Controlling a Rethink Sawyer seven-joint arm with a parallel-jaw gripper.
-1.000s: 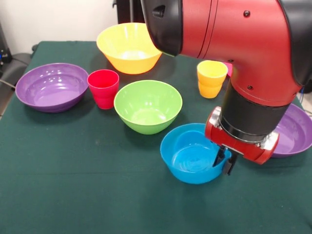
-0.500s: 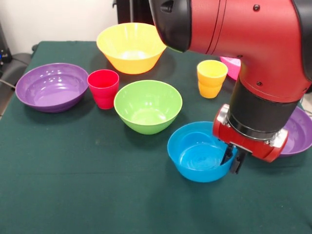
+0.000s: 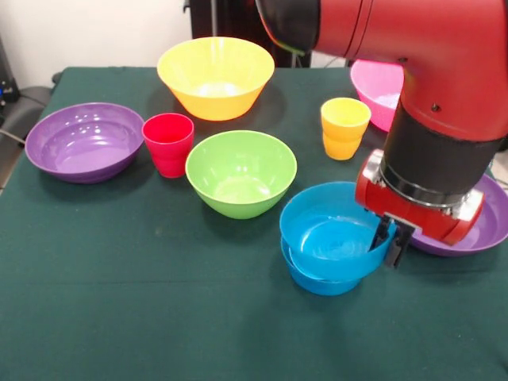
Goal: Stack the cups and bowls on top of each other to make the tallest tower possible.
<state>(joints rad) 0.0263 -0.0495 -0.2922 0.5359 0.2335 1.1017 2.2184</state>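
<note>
Upper blue bowl [image 3: 332, 238] now lifted, tilted

pink bowl [image 3: 379, 89] and purple bowl [image 3: 486, 226] half behind arm [image 3: 429, 79]

Robot lab or test bench, not home. Red and black industrial arm [image 3: 413, 71] reaches down from above over table [image 3: 119, 317] covered in dark green cloth. Bright plastic bowls and cups laid out as test props: orange-yellow bowl [image 3: 214, 75], purple bowl [image 3: 83, 141], lime green bowl [image 3: 240, 172], red cup [image 3: 168, 143]. Plain white wall [image 3: 79, 32] behind; black equipment and cable at left edge [image 3: 9, 87].
</note>
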